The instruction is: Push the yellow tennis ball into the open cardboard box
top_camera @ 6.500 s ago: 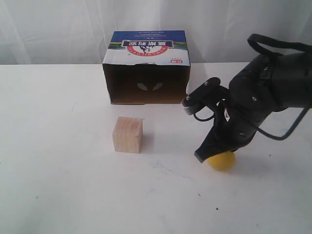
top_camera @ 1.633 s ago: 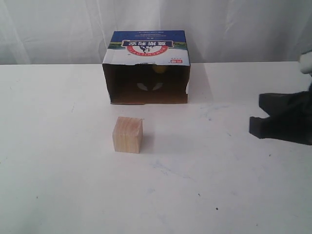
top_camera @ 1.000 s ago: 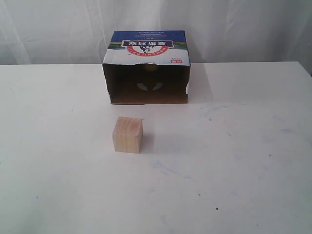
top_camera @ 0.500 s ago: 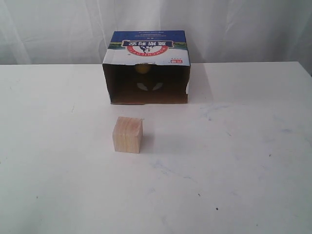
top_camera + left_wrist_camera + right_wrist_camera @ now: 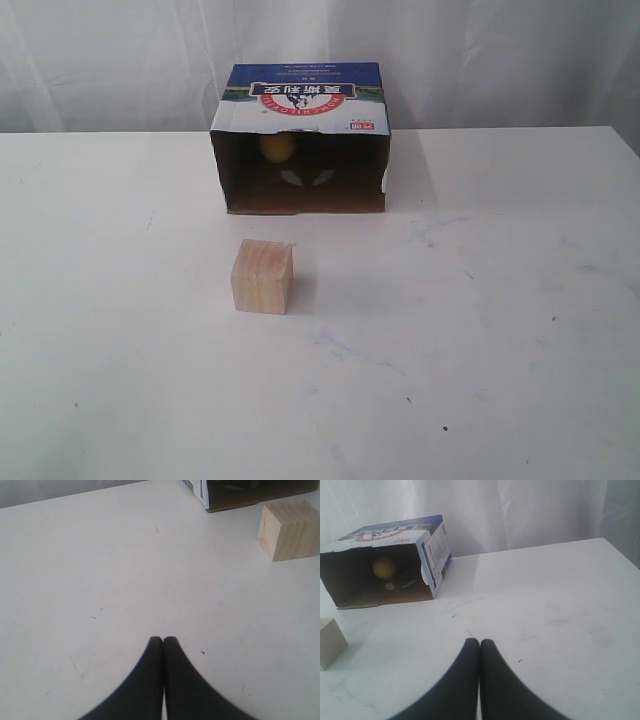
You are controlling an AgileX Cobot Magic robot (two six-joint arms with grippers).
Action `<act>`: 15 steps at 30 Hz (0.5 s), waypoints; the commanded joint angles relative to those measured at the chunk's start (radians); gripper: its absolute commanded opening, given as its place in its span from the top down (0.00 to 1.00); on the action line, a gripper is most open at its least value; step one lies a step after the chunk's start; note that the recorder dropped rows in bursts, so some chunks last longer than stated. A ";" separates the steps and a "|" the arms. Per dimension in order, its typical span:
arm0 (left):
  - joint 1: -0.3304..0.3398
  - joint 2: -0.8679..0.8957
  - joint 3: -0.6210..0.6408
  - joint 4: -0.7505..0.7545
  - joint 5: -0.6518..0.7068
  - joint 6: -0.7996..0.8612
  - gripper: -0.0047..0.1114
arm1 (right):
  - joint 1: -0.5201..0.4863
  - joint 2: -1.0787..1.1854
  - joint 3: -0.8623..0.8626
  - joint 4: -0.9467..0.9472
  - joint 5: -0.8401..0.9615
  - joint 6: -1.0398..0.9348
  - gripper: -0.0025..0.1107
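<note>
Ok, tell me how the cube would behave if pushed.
The cube sits flat on the table, so it would probably slide, not roll. It looks about as tall as wide, so a high push might tip it. Its wood grain suggests it is stiff, not fragile.

We see our right gripper with its two dark fingers pressed together over the white desk. The yellow ball sits deep inside the open cardboard box, well apart from the gripper; a wooden cube shows at the frame's edge
</note>
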State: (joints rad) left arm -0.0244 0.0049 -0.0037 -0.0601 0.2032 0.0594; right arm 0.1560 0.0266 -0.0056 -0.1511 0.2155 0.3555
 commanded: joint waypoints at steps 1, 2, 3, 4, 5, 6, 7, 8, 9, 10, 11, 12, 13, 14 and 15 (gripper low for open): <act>0.003 -0.005 0.004 -0.003 0.000 -0.007 0.96 | -0.007 -0.006 0.006 0.001 0.000 0.004 0.98; 0.003 -0.005 0.004 -0.003 0.000 -0.007 0.96 | -0.007 -0.006 0.006 0.001 0.000 0.004 0.98; 0.003 -0.005 0.004 -0.003 0.000 -0.007 0.96 | -0.007 -0.006 0.006 0.001 0.000 0.004 0.98; 0.003 -0.005 0.004 -0.003 0.000 -0.007 0.96 | -0.007 -0.006 0.006 0.001 0.005 0.004 0.98; 0.003 -0.005 0.004 -0.003 0.000 -0.007 0.96 | -0.007 -0.006 0.006 0.001 0.010 0.004 0.98; 0.003 -0.005 0.004 -0.003 0.000 -0.007 0.96 | -0.007 -0.006 0.006 0.001 0.012 0.004 0.98; 0.003 -0.005 0.004 -0.003 0.000 -0.007 0.96 | -0.007 -0.006 0.006 0.001 0.012 0.004 0.98; 0.003 -0.005 0.004 -0.003 0.000 -0.007 0.96 | -0.007 -0.006 0.006 0.001 0.007 0.004 0.98; 0.003 -0.005 0.004 -0.003 0.000 -0.007 0.96 | -0.007 -0.006 0.006 0.001 0.002 -0.016 0.98; 0.003 -0.005 0.004 -0.003 0.000 -0.007 0.96 | -0.007 -0.006 0.006 0.001 -0.006 -0.054 0.98; 0.003 -0.005 0.004 -0.003 0.000 -0.007 0.96 | -0.007 -0.006 0.006 0.001 -0.015 -0.113 0.98; 0.003 -0.005 0.004 -0.003 0.000 -0.007 0.96 | -0.007 -0.006 0.006 0.001 -0.022 -0.168 0.98; 0.003 -0.005 0.004 -0.003 0.000 -0.007 0.96 | -0.007 -0.006 0.006 0.001 -0.027 -0.211 0.98; 0.003 -0.005 0.004 -0.003 0.000 -0.007 0.96 | -0.007 -0.006 0.006 0.001 -0.029 -0.239 0.98; 0.003 -0.005 0.004 -0.003 0.000 -0.007 0.96 | -0.007 -0.006 0.006 0.001 -0.029 -0.255 0.98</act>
State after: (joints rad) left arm -0.0244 0.0049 -0.0037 -0.0601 0.2032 0.0594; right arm 0.1560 0.0266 -0.0056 -0.1511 0.2048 0.1889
